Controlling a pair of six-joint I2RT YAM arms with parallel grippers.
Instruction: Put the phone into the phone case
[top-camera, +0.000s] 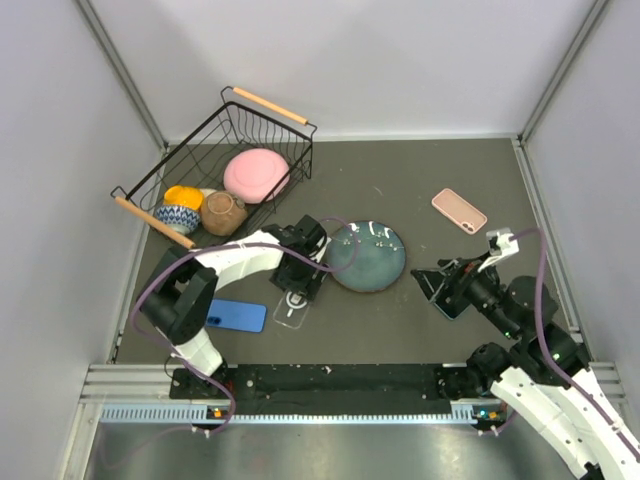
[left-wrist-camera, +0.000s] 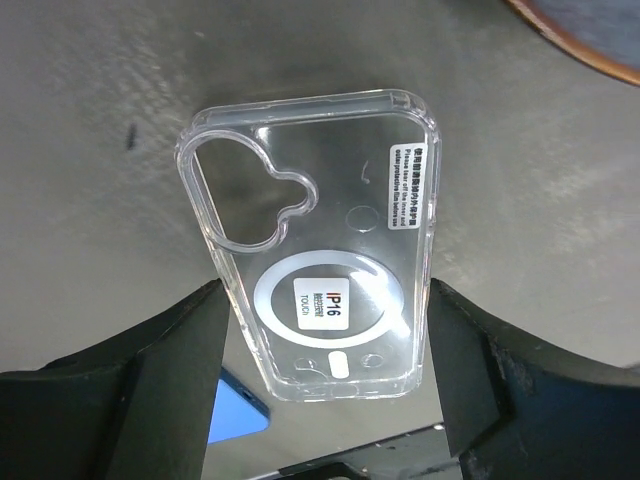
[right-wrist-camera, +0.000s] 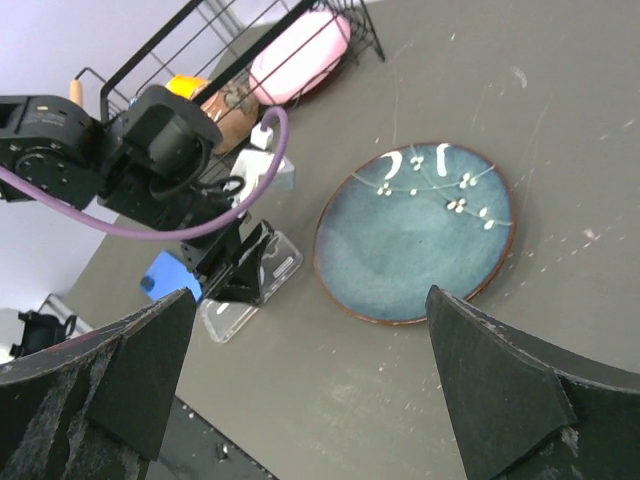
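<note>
**Left arm's fingers** (left-wrist-camera: 170, 390): One finger stands at each long edge of the clear plastic phone case (left-wrist-camera: 320, 230), near its lower end. The gap is wide and matches the case width. The tips sit at the edges, but it cannot be told whether they press or only flank. Judged purpose: to steady or square the case before it receives a phone.

**Right arm's fingers** (right-wrist-camera: 520, 400): Spread wide, holding nothing, above the dark bench (top-camera: 420, 330) to the right of the round blue-glazed plate (top-camera: 366, 256). Judged purpose: to stand clear of the work.

**Case position:** Flat on the bench, between the plate and the blue rectangular phone (top-camera: 237, 316).
- Long axis: runs away from the left wrist.
- Camera cut-out end: points toward the plate side.
- Cavity: not certain whether it faces up.

**Phone position:** Flat on the bench just beside the case, to its left, untouched by either arm.
- Long axis: runs left to right in the top view, roughly across that of the case.
- Judgement: the phone needs turning into line before insertion.

A pink phone-shaped slab (top-camera: 459, 210) lies well apart at the far right.
</note>
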